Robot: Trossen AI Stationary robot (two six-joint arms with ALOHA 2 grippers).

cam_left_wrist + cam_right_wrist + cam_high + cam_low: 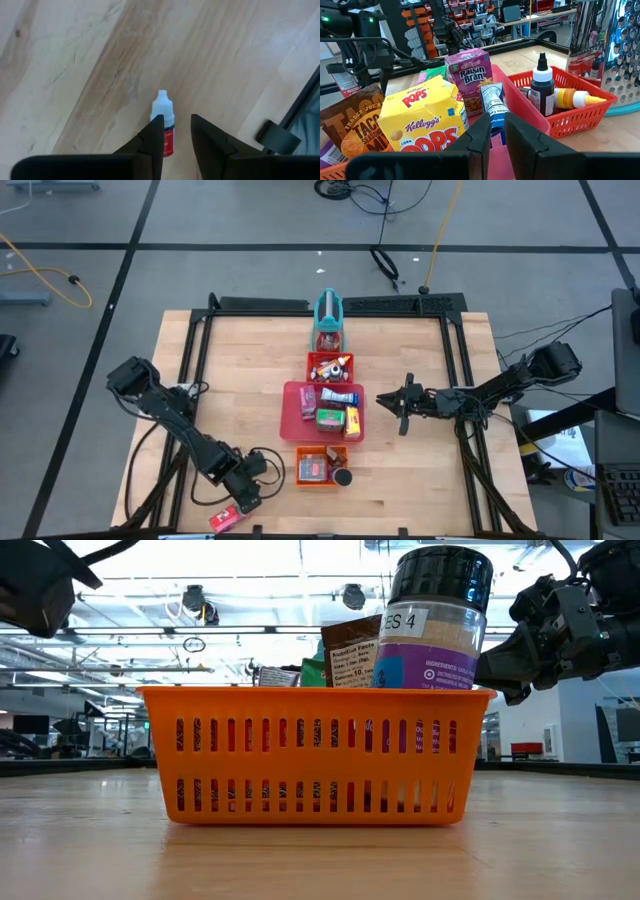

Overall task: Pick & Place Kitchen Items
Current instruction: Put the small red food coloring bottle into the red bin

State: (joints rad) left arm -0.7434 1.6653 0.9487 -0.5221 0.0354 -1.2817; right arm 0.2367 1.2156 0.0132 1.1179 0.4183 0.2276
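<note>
A tiny bottle with a white cap and a red label lies on the bare wood near the table's front left. My left gripper points steeply down over it, open, one finger on each side of the bottle's body. In the high view this gripper hides the bottle. My right gripper hovers level just right of the red tray, shut on nothing. That tray holds a yellow Corn Pops box, a Raisin Bran box and a blue-white tube. My left gripper comes from above with the bottle's red-labelled body between its fingers. One finger overlaps the side of the body, and I cannot tell whether it touches. A gap shows between the bottle and the other finger. The bottle rests on the table.
An orange basket with a dark-lidded jar stands near the front centre. Behind the red tray come a small red basket of bottles and the teal stand. A red packet lies by the front edge. Bare wood flanks the trays.
</note>
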